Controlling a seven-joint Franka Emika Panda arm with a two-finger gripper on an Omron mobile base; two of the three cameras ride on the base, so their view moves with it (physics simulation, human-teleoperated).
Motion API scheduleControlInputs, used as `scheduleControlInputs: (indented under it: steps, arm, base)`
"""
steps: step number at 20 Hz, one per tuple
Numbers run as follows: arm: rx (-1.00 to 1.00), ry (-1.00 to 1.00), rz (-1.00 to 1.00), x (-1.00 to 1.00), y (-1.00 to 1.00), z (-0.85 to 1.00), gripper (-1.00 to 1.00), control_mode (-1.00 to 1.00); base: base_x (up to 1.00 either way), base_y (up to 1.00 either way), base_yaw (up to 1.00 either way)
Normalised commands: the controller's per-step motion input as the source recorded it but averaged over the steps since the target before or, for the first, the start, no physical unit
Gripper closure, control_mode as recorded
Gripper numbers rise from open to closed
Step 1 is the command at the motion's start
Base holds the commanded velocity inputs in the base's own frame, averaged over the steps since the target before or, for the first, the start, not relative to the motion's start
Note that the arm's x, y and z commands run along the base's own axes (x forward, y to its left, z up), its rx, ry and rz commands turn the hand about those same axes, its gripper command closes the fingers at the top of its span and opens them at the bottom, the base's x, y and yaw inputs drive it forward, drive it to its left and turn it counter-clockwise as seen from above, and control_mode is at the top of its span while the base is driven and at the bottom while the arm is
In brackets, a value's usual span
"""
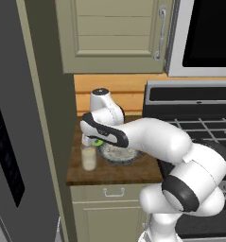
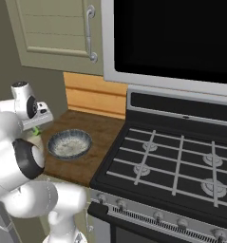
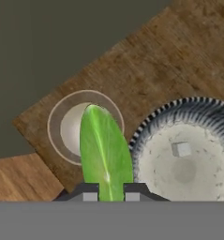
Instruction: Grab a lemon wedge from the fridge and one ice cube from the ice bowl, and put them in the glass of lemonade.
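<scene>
The hand (image 3: 107, 194) is clamped on the lemon wedge (image 3: 105, 150), whose green tip reaches out over the mouth of the glass of lemonade (image 3: 69, 129) directly below. The glass stands on the wooden worktop (image 3: 179, 56) near its left edge, just beside the ice bowl (image 3: 197, 115) to its right; one ice cube (image 3: 181, 149) lies in the bowl. The fridge (image 1: 10, 142) rises at the far left. Judging by this, the wedge delivery is the step in hand: the next move calls for centring the wedge over the glass, letting go, then reaching for the cube.
</scene>
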Motion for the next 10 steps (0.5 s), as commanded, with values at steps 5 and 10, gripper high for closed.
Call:
scheduleControlInputs:
  steps: [5,10]
  arm:
    - [-0.02,0.0,0.0,0.03,0.32,0.0,1.0,-1.0]
    - [0.0,0.0,0.0,-0.02,0.04,-0.14,1.0,-1.0]
  base:
    - [0.0,0.0,0.0]
    - [0.0,0.0,0.0]
